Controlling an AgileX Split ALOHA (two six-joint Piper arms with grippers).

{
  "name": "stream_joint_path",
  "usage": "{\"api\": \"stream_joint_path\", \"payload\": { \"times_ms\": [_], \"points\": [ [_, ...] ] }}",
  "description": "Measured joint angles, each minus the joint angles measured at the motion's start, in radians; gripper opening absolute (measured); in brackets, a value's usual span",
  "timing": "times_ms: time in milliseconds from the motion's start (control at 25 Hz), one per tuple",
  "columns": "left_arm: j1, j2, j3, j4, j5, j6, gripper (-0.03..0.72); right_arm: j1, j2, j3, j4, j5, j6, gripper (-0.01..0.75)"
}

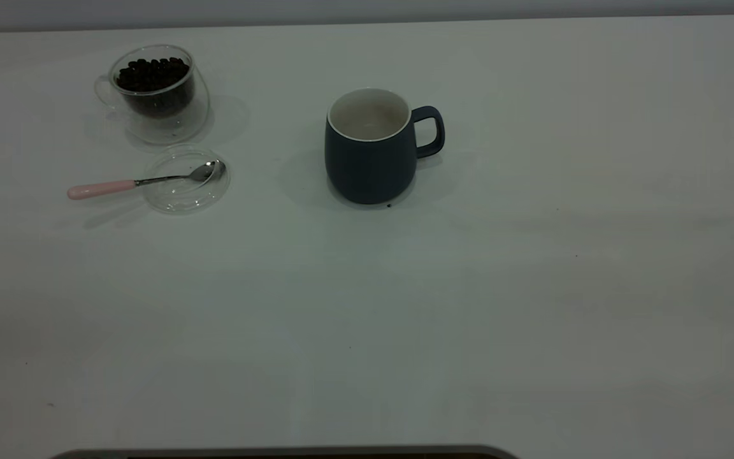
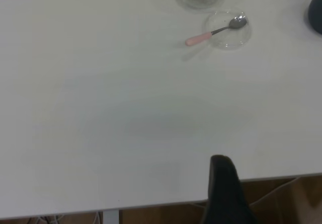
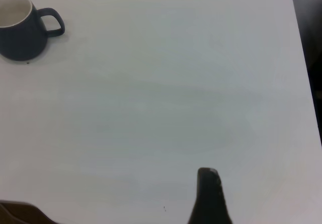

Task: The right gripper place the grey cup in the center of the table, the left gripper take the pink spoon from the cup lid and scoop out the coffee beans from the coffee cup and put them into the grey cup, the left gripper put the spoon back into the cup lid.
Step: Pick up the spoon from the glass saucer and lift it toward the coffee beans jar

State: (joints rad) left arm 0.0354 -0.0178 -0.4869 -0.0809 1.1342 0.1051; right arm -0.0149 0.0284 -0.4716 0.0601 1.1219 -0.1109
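Exterior view shows the spoon [image 1: 144,182] with its bowl in the glass lid [image 1: 187,178] and its pink handle jutting out over the table [image 1: 532,287], the likeliest place to pinch; it looks light, stiff and slippery. Coffee cup [image 1: 157,92], just behind, holds beans [image 1: 152,73]; fragile glass. Mug [image 1: 370,146] stands mid-table, apparently empty. Whether either gripper is spread, I cannot tell.

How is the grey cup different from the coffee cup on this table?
The grey cup is dark, opaque and larger; the coffee cup is clear glass and smaller. The grey cup looks empty, while the coffee cup holds coffee beans. Both stand upright and have a handle.
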Motion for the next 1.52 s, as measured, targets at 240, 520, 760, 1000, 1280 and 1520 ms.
{"api": "stream_joint_path", "payload": {
  "times_ms": [240,520,760,1000,1280,1520],
  "points": [
    [0.000,0.000,0.000,0.000,0.000,0.000,0.523,0.000,0.000,0.000,0.000,0.000,0.000,0.591],
    [0.000,0.000,0.000,0.000,0.000,0.000,0.523,0.000,0.000,0.000,0.000,0.000,0.000,0.591],
    [0.000,0.000,0.000,0.000,0.000,0.000,0.523,0.000,0.000,0.000,0.000,0.000,0.000,0.591],
    [0.000,0.004,-0.001,-0.017,-0.006,-0.050,0.523,0.000,0.000,0.000,0.000,0.000,0.000,0.591],
    [0.000,0.289,-0.131,-0.044,-0.108,-0.113,0.523,0.000,0.000,0.000,0.000,0.001,0.000,0.591],
    [0.000,0.706,-0.312,-0.071,-0.171,-0.121,0.576,0.000,0.000,0.000,0.000,0.001,0.000,0.591]
  ]
}}
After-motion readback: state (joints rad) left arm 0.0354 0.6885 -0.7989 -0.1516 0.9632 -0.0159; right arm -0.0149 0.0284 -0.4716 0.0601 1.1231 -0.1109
